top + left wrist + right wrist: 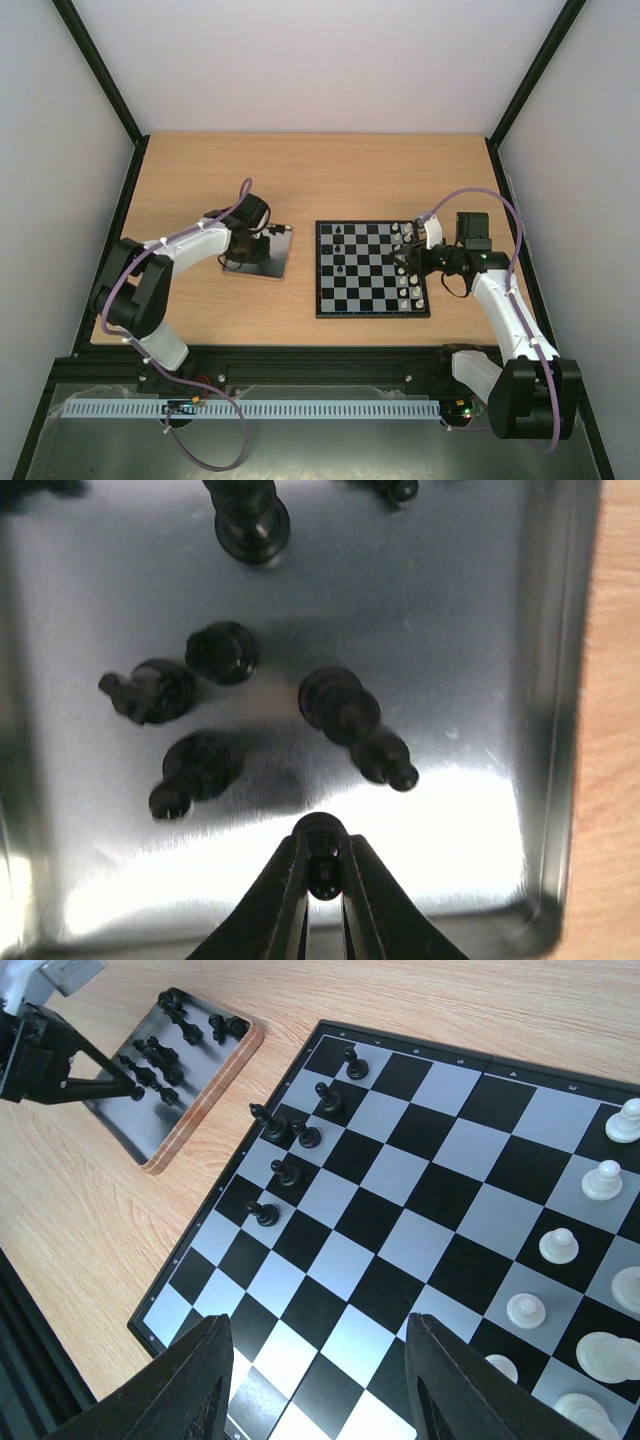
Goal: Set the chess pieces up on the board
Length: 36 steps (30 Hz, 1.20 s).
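Note:
My left gripper (325, 852) is low over the shiny metal tray (470, 630) and shut on a small black chess piece (322, 830) near the tray's near edge. Several more black pieces (340, 705) lie and stand on the tray. In the top view the left gripper (262, 240) is over the tray (282, 264), left of the board (372, 300). My right gripper (318, 1332) is open and empty, above the board (400, 1230) near its right side (408, 262). Several black pieces (285, 1172) stand along the board's left columns.
White pieces (558, 1247) stand along the board's right columns, close to my right gripper; they also show in the top view (405, 240). The tray has a raised rim with a wooden edge (200, 1110). The left gripper's tip (135, 1090) shows in the right wrist view.

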Tool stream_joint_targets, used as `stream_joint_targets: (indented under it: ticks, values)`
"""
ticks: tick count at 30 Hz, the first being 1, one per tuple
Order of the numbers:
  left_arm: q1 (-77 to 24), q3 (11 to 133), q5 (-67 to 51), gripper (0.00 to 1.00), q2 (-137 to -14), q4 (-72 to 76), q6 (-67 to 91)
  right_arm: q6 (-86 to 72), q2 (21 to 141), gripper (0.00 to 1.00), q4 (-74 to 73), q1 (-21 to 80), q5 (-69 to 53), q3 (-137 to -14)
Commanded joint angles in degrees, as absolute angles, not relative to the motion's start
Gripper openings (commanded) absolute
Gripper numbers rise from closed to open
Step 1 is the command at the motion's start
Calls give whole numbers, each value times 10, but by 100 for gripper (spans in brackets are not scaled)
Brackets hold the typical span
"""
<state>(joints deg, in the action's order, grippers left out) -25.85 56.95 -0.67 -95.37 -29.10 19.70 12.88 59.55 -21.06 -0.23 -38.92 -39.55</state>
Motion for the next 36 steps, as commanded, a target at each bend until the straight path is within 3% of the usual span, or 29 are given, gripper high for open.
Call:
stream_joint_targets:
  ticks: [1,9,21,36]
  values:
    - [-275,544,-4,11,-911,-325,194,134,586,48,-212,1,-395,-387]
    - [-361,569,-47,11,-879,-328,187,134,584,48,-212,1,-397,-387]
    - [-506,702,-65,11,-985,-314,191,134,577,48,-213,1,-392,-387]
    - [-546,795,-40,11,-1103,-316,191,135,580,48,-214,1,-392,-388]
